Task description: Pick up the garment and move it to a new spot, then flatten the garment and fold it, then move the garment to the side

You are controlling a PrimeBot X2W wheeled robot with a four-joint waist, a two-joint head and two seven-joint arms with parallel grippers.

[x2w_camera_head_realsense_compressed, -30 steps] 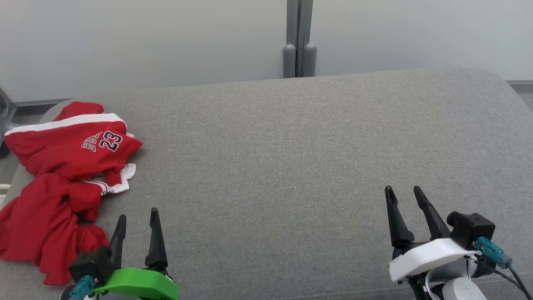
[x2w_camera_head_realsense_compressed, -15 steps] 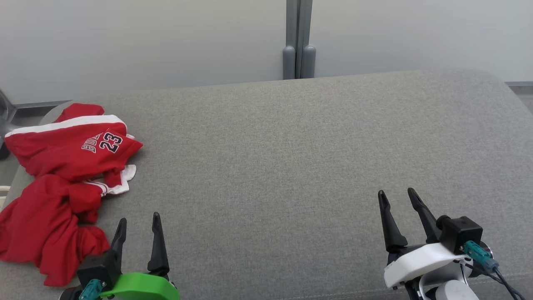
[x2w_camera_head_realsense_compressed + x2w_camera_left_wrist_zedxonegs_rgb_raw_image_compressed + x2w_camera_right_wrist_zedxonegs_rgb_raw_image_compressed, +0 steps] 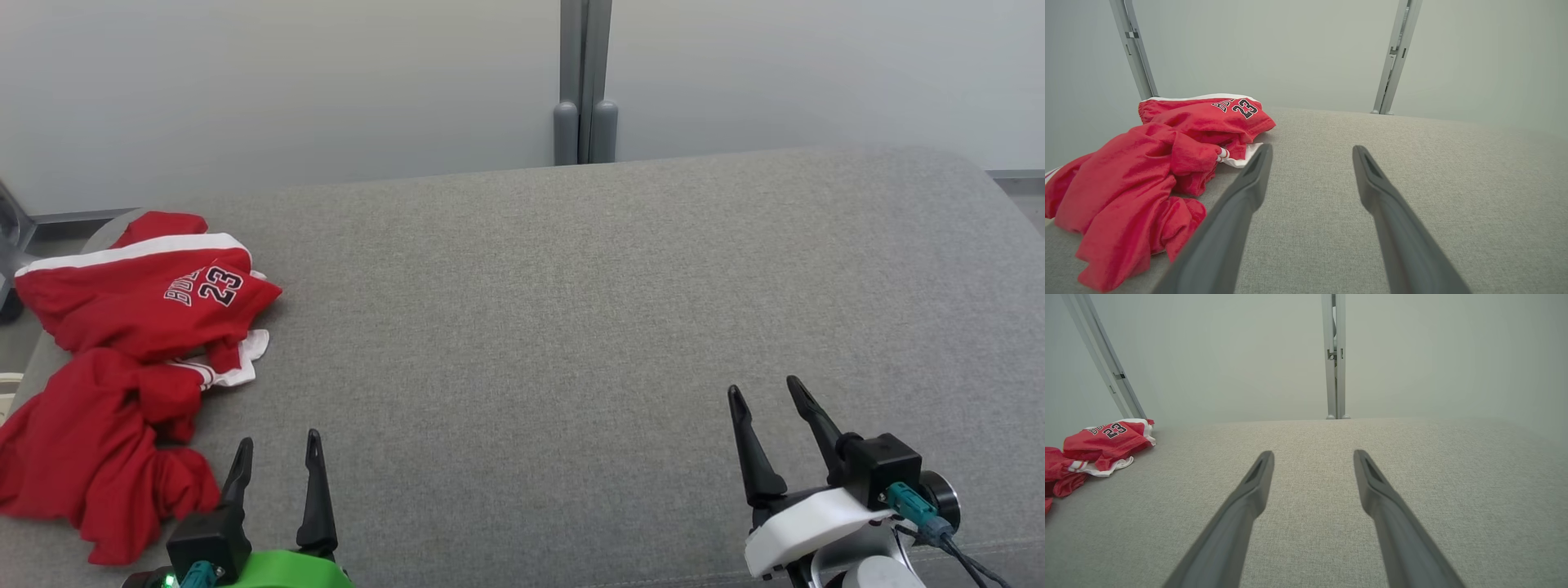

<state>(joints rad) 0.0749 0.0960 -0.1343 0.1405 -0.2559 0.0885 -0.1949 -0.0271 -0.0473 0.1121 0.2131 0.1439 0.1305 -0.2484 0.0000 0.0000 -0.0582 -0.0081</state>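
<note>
A crumpled red garment (image 3: 122,359) with white trim and the number 23 lies bunched at the left end of the grey padded surface (image 3: 555,327). It also appears in the left wrist view (image 3: 1155,171) and far left in the right wrist view (image 3: 1106,445). My left gripper (image 3: 277,445) stands open at the lower left, just right of the garment's near edge and apart from it. At the lower right my right gripper (image 3: 763,390) is open over bare fabric, far from the garment. Nothing sits between either pair of fingers.
The surface's left edge (image 3: 33,351) runs close behind the garment, with floor beyond. A pale wall with a grey vertical post (image 3: 584,82) stands behind the far edge. The surface's right end (image 3: 992,188) is rounded.
Both grippers have drawn back toward the bottom of the head view, the right one also shifting left. The whole picture slid slightly downward, so the camera moved. The garment lies as before.
</note>
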